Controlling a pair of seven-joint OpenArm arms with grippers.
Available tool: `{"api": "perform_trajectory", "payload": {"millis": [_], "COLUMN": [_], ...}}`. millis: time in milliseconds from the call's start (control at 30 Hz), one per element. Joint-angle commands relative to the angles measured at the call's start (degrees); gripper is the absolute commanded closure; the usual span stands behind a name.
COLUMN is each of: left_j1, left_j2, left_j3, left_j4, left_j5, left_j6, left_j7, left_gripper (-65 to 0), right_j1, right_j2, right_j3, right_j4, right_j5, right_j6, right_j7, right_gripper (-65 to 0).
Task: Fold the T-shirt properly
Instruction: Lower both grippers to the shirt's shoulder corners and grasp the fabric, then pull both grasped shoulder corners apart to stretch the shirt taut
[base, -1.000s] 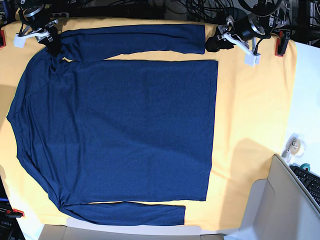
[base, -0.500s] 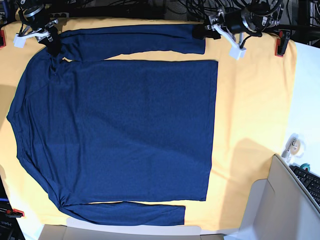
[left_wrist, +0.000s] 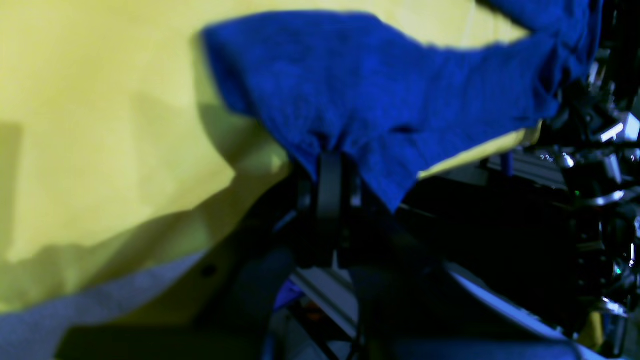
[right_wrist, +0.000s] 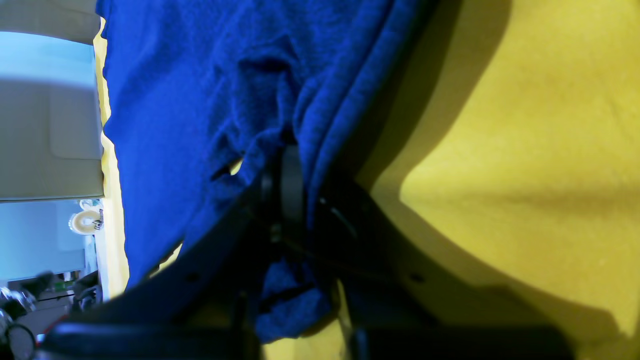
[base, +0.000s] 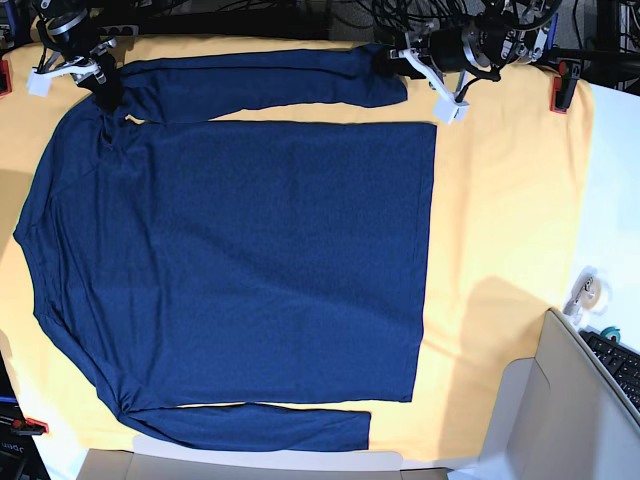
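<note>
The dark navy T-shirt (base: 240, 260) lies spread flat on the yellow cloth (base: 510, 200), collar to the left and hem to the right, both long sleeves stretched out. My left gripper (base: 388, 62) is at the cuff of the far sleeve. In the left wrist view it (left_wrist: 327, 150) is shut on the blue cuff (left_wrist: 380, 95), which bunches at the fingertips. My right gripper (base: 103, 88) is at the far sleeve's shoulder end. The right wrist view shows it (right_wrist: 290, 145) shut on a fold of the blue fabric (right_wrist: 200, 90).
Red clamps (base: 563, 88) (base: 4, 75) (base: 30, 427) hold the cloth at its edges. A tape roll (base: 590, 292), a keyboard (base: 620, 365) and a grey box (base: 560, 400) sit at the right. Cables (base: 300, 12) run along the back edge.
My left gripper has moved left from beside the cloth's back right onto the sleeve cuff and shut on it. The right gripper has stayed put, still shut.
</note>
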Motion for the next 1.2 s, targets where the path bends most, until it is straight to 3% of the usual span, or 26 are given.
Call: {"api": "perform_trajectory", "payload": {"millis": [0,300,433,567,767,933,1167], "left_j1": [-0.08,-0.79,-5.01,-8.43,-12.57,-17.49,-18.1], "left_j2": [-0.71,-2.47,-2.3,-2.21,-2.47,-2.47,-2.47], "left_j3": [-0.24,-0.24,-0.94,-5.69,-10.88,-11.14,-10.97], "left_j4": [2.94,10.85,10.85,10.67,9.71,3.64,-3.57], "left_j5": [-1.4,-1.75,-4.21,-10.28,-10.9,-10.63,-10.54], "left_j6": [-0.65,-1.0,-6.01,-6.63,-6.71,-6.71,-6.71], "left_j7": [0.2,0.2,-0.07,-0.51,-2.71,-2.18,-2.09], "left_gripper": [0.0,0.0,0.0,0.0,0.0,0.0,0.0], "right_j1": [-0.89,-1.42,1.57,5.09,9.57,12.91,14.14], "right_j2": [0.49,0.49,0.58,0.58,0.85,0.23,-1.7], "right_j3": [0.16,0.34,0.43,0.43,0.51,2.1,4.38], "right_j4": [2.55,15.03,15.12,15.12,15.12,15.03,14.95], "right_j5": [-0.54,-0.54,-0.54,-0.54,-0.98,-7.84,-14.78], "right_j6": [-0.35,-0.52,-0.52,-0.61,-0.7,-0.7,-0.7], "right_j7": [-1.07,-0.98,-0.98,-0.98,-0.98,-0.8,-0.89], "right_gripper": [0.0,0.0,0.0,0.0,0.0,0.0,0.0]}}
